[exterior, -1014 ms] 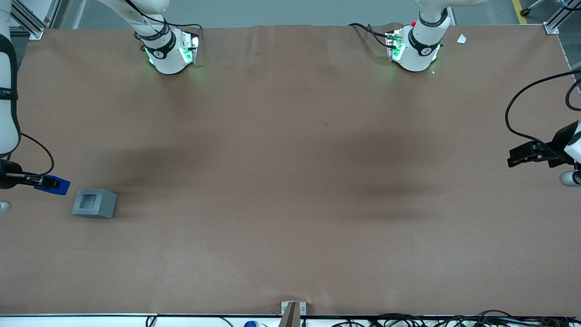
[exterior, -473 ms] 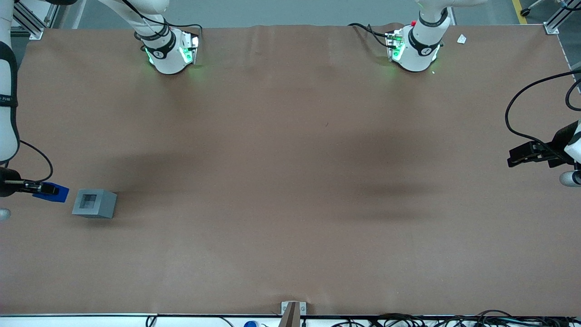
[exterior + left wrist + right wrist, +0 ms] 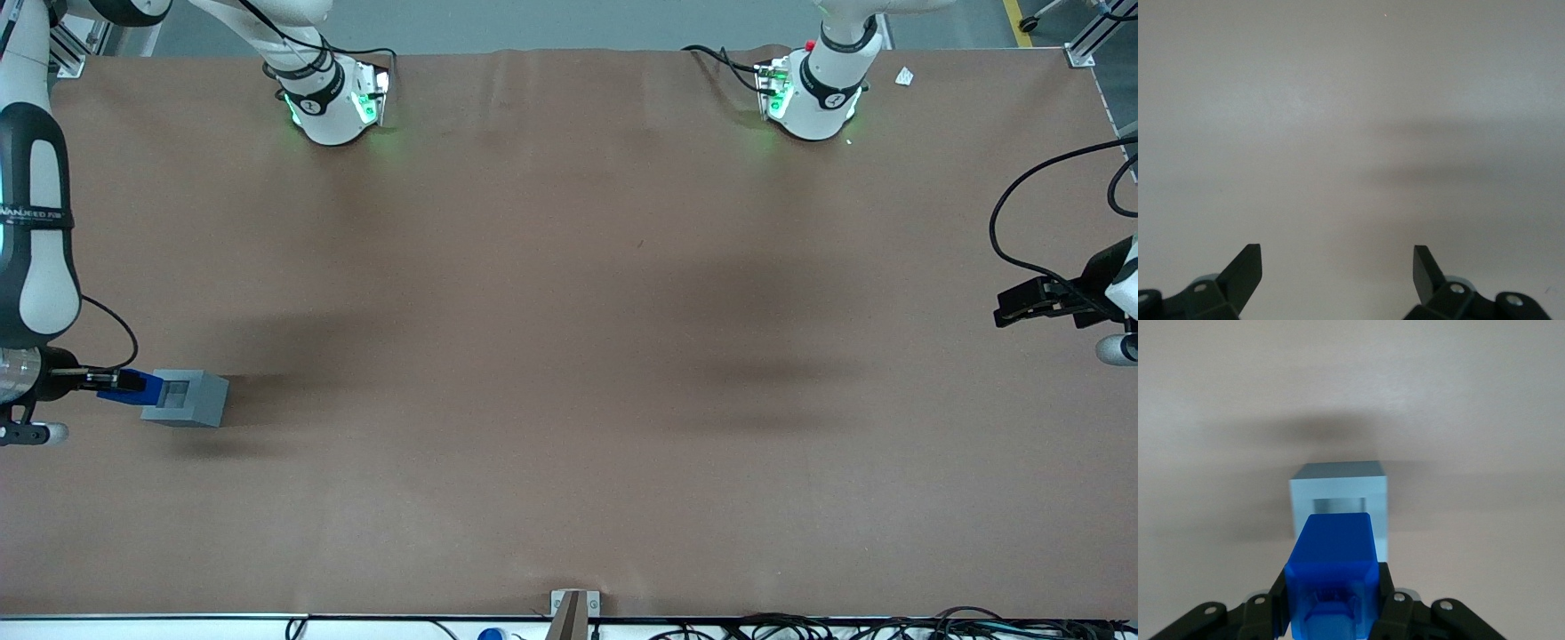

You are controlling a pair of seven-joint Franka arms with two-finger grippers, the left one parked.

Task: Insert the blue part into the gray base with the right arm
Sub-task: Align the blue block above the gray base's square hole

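The gray base [image 3: 186, 397] sits on the brown table near the working arm's end, its square socket facing up. My right arm's gripper [image 3: 120, 382] is shut on the blue part [image 3: 140, 388], holding it in the air right beside the base, its tip over the base's edge. In the right wrist view the blue part [image 3: 1331, 573] sits clamped between the black fingers [image 3: 1395, 607] and overlaps the near side of the gray base [image 3: 1338, 500], part of whose socket shows above it.
The brown table cover [image 3: 569, 356] stretches wide toward the parked arm's end. Both arm bases [image 3: 333, 98] stand at the table's back edge. A small metal bracket [image 3: 573, 604] sits at the front edge.
The gripper has carried the blue part sideways toward the gray base, from a gap beside it to touching or overlapping its edge. The base has not moved.
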